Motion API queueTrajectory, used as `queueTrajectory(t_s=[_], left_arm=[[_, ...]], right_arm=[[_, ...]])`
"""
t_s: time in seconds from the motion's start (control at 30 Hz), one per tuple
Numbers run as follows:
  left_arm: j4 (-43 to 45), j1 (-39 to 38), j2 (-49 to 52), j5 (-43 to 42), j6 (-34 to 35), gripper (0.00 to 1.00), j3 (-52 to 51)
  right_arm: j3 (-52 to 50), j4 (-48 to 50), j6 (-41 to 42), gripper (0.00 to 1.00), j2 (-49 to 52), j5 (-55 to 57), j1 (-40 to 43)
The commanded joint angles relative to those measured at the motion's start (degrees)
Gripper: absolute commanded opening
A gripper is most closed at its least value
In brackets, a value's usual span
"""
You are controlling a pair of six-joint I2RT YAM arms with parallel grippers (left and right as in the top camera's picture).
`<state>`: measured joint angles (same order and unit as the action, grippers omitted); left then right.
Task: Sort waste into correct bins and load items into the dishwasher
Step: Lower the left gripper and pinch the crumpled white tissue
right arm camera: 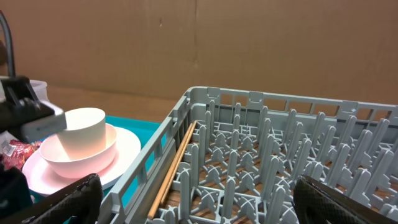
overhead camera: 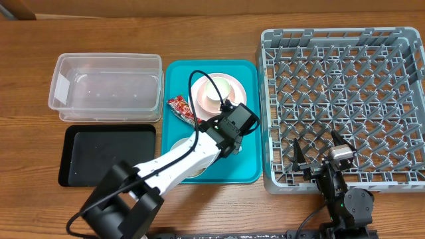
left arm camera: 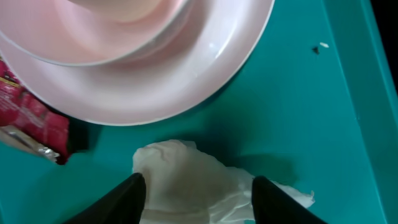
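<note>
**A:** What carries it all?

**B:** A brown wood-grain surface (overhead camera: 33, 40). Behind it stands a plain brown board (right arm camera: 186, 43) (that is all the room on show).

**A:** And the layout?

**B:** The clear tub (overhead camera: 106, 86) sits at the far left, with the black tray (overhead camera: 109, 156) just in front of it towards the near edge. The teal tray (overhead camera: 247, 166) lies in the middle. The grey dish rack (overhead camera: 345, 106) fills the right side.

**A:** Where is the waste?

**B:** The red wrapper (overhead camera: 179, 108) lies at the teal tray's left edge, beside the pink plate (left arm camera: 205, 68). The plate carries a bowl (right arm camera: 68, 158) with a cup (right arm camera: 87, 127) inside it. The crumpled tissue (left arm camera: 180, 165) lies on the teal tray, just clear of the plate's rim.

**A:** And the jaws?

**B:** The left jaws are parted, one of the fingers (left arm camera: 127, 199) on each side of the tissue. Whether they press it I cannot tell. The right jaws are spread wide with nothing between them, over the rack's near edge.

**A:** Anything hidden?

**B:** From overhead, the left arm (overhead camera: 179, 159) covers the tissue and most of a white dish (overhead camera: 178, 149) near the teal tray's near left corner (bowl or plate, I cannot tell). The left wrist view cuts the wrapper off at its edge. A speck (left arm camera: 322, 46) on the teal tray is too small to identify. Two thin brown sticks lie along the rack's left wall, their lower ends out of sight.
</note>
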<state>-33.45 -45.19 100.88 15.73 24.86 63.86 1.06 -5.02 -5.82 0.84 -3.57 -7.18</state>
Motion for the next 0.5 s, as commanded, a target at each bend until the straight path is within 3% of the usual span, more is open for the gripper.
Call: queueTrajectory(t_s=[0.0,0.17,0.37,0.4,0.47], left_arm=[[0.31,0.07,2.19,-1.18,-0.92,0.58,0.76],[0.31,0.57,2.99,-1.2,-0.92,0.58,0.79],[0.28,0.59,2.99,-1.2,-1.16,0.47,0.79],[0.28,0.61,2.99,-1.2,-1.16,0.49,0.79],[0.28,0.59,2.99,-1.2,-1.16,0.61,0.79]], right_arm=[[-0.61,0.42,0.0,1.0,-0.68,0.55,-0.31],[-0.61,0.42,0.0,1.0,-0.68,0.55,-0.31],[-0.61,0.42,0.0,1.0,-0.68,0.55,-0.31],[-0.61,0.42,0.0,1.0,-0.68,0.55,-0.31],[-0.61,0.42,0.0,1.0,-0.68,0.55,-0.31]])
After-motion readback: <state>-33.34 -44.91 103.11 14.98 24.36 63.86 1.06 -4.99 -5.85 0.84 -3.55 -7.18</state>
